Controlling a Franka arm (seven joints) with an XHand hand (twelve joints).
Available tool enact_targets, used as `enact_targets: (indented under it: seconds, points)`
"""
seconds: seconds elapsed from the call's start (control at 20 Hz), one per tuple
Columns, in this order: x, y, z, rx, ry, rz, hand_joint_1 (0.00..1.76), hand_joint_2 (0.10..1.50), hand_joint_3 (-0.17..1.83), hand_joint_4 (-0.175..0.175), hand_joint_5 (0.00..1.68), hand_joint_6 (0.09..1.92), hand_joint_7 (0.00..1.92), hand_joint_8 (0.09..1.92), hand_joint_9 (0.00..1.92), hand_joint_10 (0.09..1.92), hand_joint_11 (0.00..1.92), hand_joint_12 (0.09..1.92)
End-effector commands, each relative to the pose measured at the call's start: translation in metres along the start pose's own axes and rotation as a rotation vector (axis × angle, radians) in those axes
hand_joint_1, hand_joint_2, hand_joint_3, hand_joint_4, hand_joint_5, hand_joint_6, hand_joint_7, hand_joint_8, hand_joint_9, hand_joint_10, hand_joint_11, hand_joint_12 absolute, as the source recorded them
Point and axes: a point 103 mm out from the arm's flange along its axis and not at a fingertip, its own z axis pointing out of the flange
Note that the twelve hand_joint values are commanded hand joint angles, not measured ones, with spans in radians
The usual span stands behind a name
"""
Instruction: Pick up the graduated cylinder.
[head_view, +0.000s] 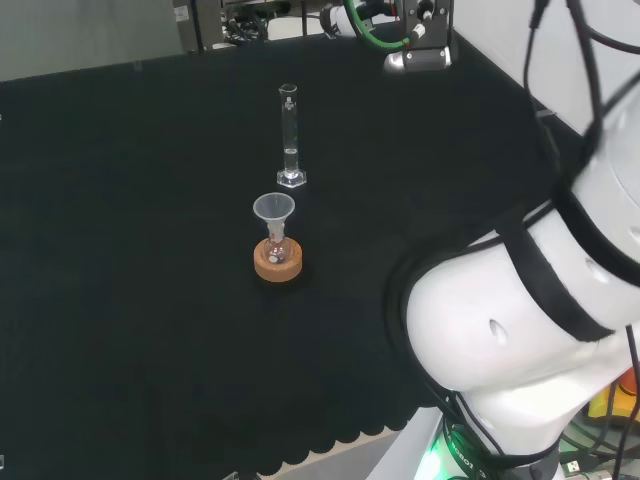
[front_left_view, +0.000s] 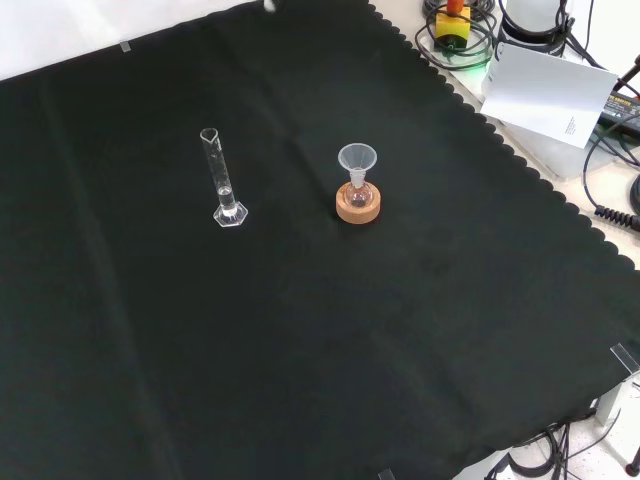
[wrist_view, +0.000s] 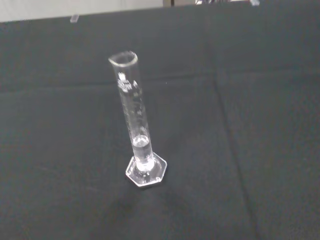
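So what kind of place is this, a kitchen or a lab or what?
Most likely a lab bench for robot trials: a graduated cylinder and a small flask with a funnel on a cork ring stand on black cloth.

The graduated cylinder (wrist_view: 136, 125) is clear and glossy, glass or plastic, with a smooth tube wall and a moulded hexagonal foot. The funnel (front_left_view: 357, 158) is translucent and smooth. The stand (front_left_view: 358, 204) beneath it is matt cork with a grainy tan surface. The worktop (front_left_view: 300, 340) carries matt black woven cloth with a scalloped edge. The arm link (head_view: 520, 320) is smooth, glossy white plastic.
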Motion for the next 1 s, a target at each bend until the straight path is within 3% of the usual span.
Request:
enact_targets:
  seconds: [0.05,0.1,0.3,0.4,0.8,1.0]
  points:
    - [-0.038,0.090,0.048,-0.027,0.085,-0.030,0.30,1.28,-0.02,-0.034,0.23,0.09,0.03,0.48,0.46,0.09,0.04,1.40]
    - [-0.038,0.093,0.054,-0.020,0.095,-0.033,0.32,1.27,-0.03,-0.035,0.23,0.09,0.02,0.50,0.43,0.12,0.03,1.40]
    - [-0.035,0.104,0.076,-0.004,0.117,-0.047,0.36,1.25,-0.07,-0.036,0.22,0.09,0.01,0.56,0.25,0.55,0.01,1.42]
    - [-0.036,0.109,0.086,0.007,0.128,-0.054,0.38,1.23,-0.08,-0.036,0.22,0.09,0.02,0.58,0.22,0.64,0.00,1.42]
    - [-0.042,0.117,0.122,0.018,0.164,-0.064,0.43,1.20,-0.11,-0.038,0.23,0.09,0.05,0.60,0.22,0.69,0.00,1.42]
    - [-0.046,0.118,0.138,0.011,0.234,-0.112,0.48,1.17,-0.13,-0.041,0.25,0.09,0.10,0.63,0.26,0.71,0.01,1.43]
